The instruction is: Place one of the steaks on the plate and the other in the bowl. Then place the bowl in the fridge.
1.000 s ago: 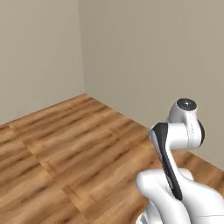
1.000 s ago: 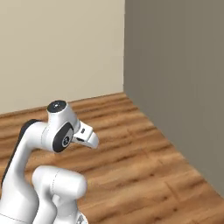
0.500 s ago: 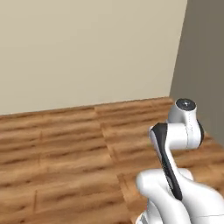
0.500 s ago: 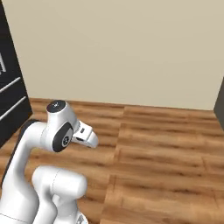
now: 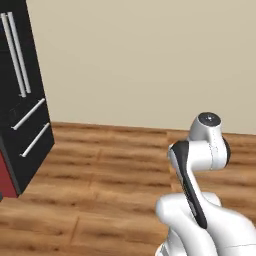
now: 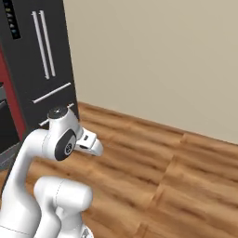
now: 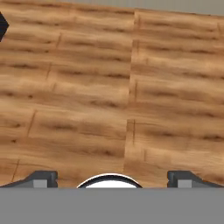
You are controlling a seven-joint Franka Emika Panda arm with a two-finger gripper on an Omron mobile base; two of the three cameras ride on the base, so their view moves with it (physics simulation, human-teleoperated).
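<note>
Fridge (image 5: pixel 20 100) stands at far left of the wood floor (image 5: pixel 115 165) in left base view, doors shut, against beige wall (image 5: pixel 150 60). Gripper (image 7: pixel 112 181) – jaws spread wide, nothing between them – looks down at bare planks in hand view. Fridge is well apart from the hand, off to the arm's left.

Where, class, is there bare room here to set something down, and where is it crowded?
Free: the wood floor between the fridge and the beige wall, and under the open gripper. Crowded: beside the fridge's front, where its silver handles stick out.
</note>
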